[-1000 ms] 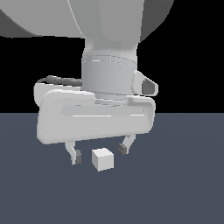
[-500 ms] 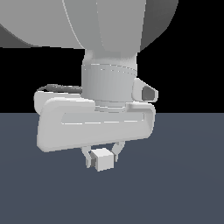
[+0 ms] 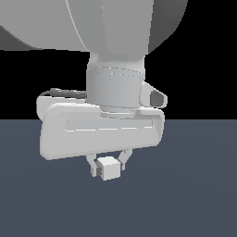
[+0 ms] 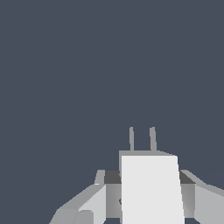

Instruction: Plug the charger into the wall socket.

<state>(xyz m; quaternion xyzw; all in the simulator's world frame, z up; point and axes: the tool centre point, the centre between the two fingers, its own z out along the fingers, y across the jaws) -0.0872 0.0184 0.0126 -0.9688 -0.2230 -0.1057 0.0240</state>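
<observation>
Gripper [image 3: 109, 165] clamped on small pale charger [image 3: 109, 168], two prongs [image 4: 142, 139] pointing outward. Grasp stage apparently done; socket out of view. Next: carry and align prongs with socket.

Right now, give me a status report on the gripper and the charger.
Gripper shut on the small light-grey cube charger. Two thin prongs point forward in the wrist view. Wall socket not in view. Nothing seen in the way.

1 charger [image 3: 109, 168], 2 prongs [image 4: 131, 139], 1 gripper [image 3: 108, 165]
</observation>
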